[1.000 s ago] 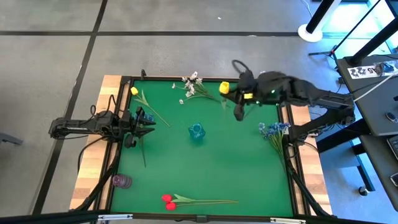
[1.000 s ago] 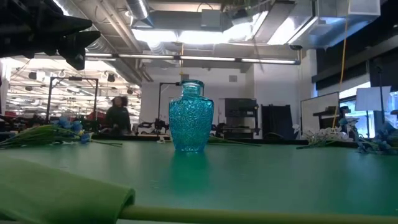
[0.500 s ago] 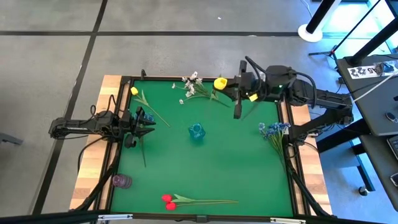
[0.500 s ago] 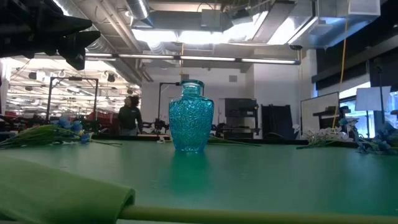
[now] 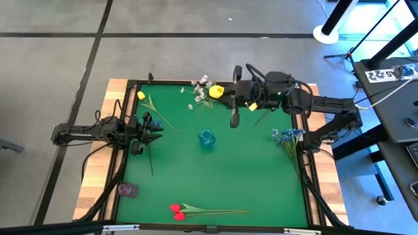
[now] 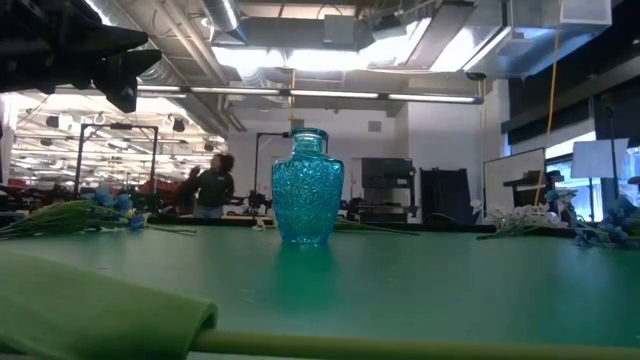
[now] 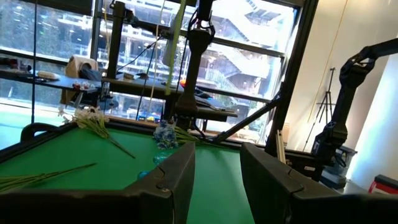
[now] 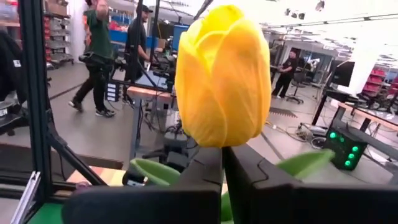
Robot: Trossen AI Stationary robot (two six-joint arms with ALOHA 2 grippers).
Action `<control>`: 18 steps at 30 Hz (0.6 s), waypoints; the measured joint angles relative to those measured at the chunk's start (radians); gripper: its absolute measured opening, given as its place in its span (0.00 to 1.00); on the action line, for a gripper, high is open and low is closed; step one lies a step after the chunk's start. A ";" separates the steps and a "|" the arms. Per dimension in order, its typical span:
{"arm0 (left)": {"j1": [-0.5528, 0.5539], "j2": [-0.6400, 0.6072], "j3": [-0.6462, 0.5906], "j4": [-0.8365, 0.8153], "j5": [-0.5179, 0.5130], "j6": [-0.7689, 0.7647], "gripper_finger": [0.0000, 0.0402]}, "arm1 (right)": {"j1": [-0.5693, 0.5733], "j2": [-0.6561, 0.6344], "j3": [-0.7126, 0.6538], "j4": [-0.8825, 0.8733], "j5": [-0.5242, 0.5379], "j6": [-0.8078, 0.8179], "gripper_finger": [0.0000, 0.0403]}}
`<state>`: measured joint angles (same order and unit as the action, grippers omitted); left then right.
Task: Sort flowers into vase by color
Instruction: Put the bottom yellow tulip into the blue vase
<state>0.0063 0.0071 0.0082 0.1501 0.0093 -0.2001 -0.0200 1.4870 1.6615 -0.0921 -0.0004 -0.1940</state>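
your right tool (image 5: pixel 230 91) is clamped on the stem of a yellow tulip (image 5: pixel 216 91), just under the head; the right wrist view shows the dark fingers (image 8: pixel 214 171) pinched together right below the bloom (image 8: pixel 222 78). it carries the flower in the air over the far part of the surface (image 5: pixel 261 176), with the stem hanging down toward the green mat.

the blue vase (image 5: pixel 206 138) stands near the middle of the surface, and from the high view and the low view (image 6: pixel 307 190) nothing appears to be in it yet. so i judge the sorting has barely begun: this tulip looks like the first flower on its way.

your left tool (image 5: pixel 153 127) waits at the left edge, its fingers (image 7: pixel 177 171) parted and holding nothing.

left to do: a second yellow tulip (image 5: pixel 141 96) at the far left corner, the white sprays (image 5: pixel 200 88) at the far edge, the blue bunch (image 5: pixel 287 135) at the right edge, and the red tulips (image 5: pixel 176 211) along the near edge. a purple vase (image 5: pixel 127 190) sits at the near left corner, also seemingly unfilled.
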 joint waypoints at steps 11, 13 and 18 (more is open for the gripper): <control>0.000 0.000 0.000 0.000 0.000 0.000 0.31 | -0.007 0.001 0.000 -0.115 0.019 -0.029 0.01; 0.000 0.000 0.000 0.000 0.000 0.000 0.31 | -0.007 0.001 -0.001 -0.155 0.010 -0.023 0.01; 0.000 0.000 0.000 0.000 0.000 0.000 0.31 | -0.006 -0.024 -0.087 -0.159 0.011 -0.026 0.01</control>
<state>0.0061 0.0071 0.0082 0.1499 0.0093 -0.2002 -0.0260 1.4631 1.5744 -0.2510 0.0103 -0.2200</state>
